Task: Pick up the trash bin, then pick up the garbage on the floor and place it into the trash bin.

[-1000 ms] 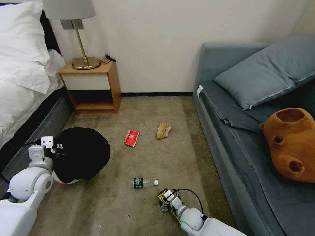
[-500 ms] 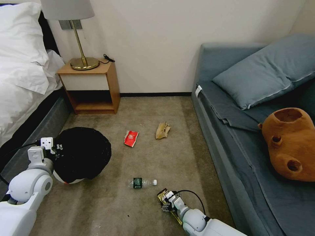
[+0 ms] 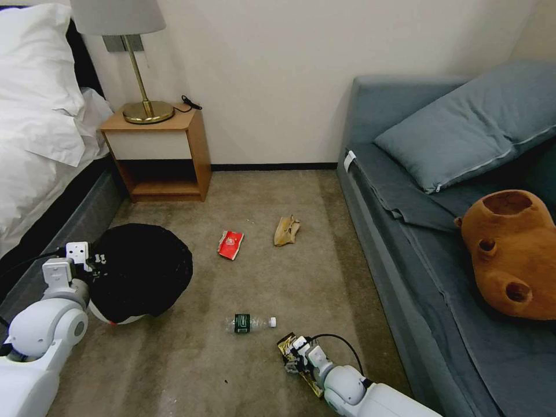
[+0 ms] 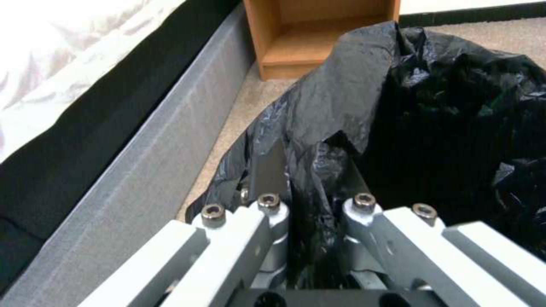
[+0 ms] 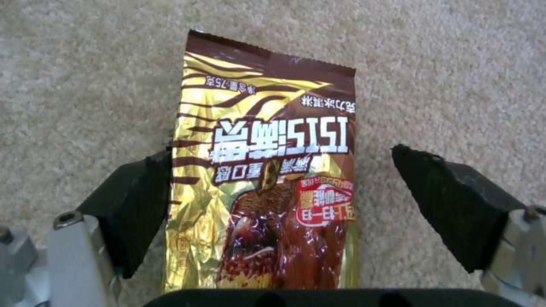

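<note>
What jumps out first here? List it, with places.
The left gripper is shut on the black-bagged trash bin beside the bed. Low on the carpet, the right gripper is open around the yellow-brown wrapper. A brown plush bear lies on the grey sofa.

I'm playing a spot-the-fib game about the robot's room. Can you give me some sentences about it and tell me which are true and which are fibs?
1. The left gripper is pinching the trash bin by its black bag. True.
2. The right gripper is squeezed shut on the yellow-brown wrapper. False: its fingers stand open on either side of the wrapper, which lies on the carpet.
3. The bottle lies on its side on the carpet. True.
4. The red snack packet is inside the bin. False: it lies on the carpet.
5. The tan paper bag sits on the sofa. False: it lies on the carpet beside the red packet.
</note>
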{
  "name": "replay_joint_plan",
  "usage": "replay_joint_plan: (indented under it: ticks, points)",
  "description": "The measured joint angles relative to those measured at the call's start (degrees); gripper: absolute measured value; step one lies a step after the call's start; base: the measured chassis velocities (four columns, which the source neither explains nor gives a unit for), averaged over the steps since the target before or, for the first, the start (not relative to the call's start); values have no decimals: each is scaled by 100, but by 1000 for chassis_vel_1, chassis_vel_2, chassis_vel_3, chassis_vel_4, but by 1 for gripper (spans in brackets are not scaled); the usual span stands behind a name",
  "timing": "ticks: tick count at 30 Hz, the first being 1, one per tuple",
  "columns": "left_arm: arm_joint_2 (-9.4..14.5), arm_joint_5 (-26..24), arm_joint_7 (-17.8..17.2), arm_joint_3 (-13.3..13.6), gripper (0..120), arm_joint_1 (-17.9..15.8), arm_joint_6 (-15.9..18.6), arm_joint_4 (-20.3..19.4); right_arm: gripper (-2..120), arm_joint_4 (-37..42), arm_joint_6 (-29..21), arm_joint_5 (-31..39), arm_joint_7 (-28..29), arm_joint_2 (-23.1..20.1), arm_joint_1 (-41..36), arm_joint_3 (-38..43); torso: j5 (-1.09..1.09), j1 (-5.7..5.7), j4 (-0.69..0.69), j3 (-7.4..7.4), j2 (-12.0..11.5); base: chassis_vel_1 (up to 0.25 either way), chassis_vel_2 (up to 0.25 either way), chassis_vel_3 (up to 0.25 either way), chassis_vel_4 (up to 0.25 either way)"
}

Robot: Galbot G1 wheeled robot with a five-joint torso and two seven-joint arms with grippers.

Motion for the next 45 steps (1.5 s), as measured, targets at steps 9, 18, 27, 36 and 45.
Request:
replay_joint_plan:
  ticks: [9, 18, 27, 36, 45]
  points:
    - [-35, 19, 24, -25, 6, 8, -115, 102, 90, -16, -35, 153, -73, -64, 176, -33, 5, 0, 2, 1, -2, 0, 0, 0, 0]
    - [39, -29, 29, -89, 6, -6, -119, 109, 82, -69, -21, 246, -193, -146, 229, 42, -2, 1, -1, 1, -2, 0, 0, 0, 0]
    - [41, -28, 53, -78, 6, -16, -178, 141, 61, -24, 5, 274, -274, -147, 209, 79, 1, 1, 1, 0, -1, 0, 0, 0, 0]
    - [72, -25, 77, -109, 6, -4, -201, 158, 40, -32, 27, 266, -220, -122, 216, 94, -5, 1, -1, 0, 0, 0, 0, 0, 0]
    - [113, -36, 91, -125, 6, -10, -217, 159, 5, 4, 28, 255, -171, -129, 173, 154, -5, 1, -4, 0, -1, 0, 0, 0, 0]
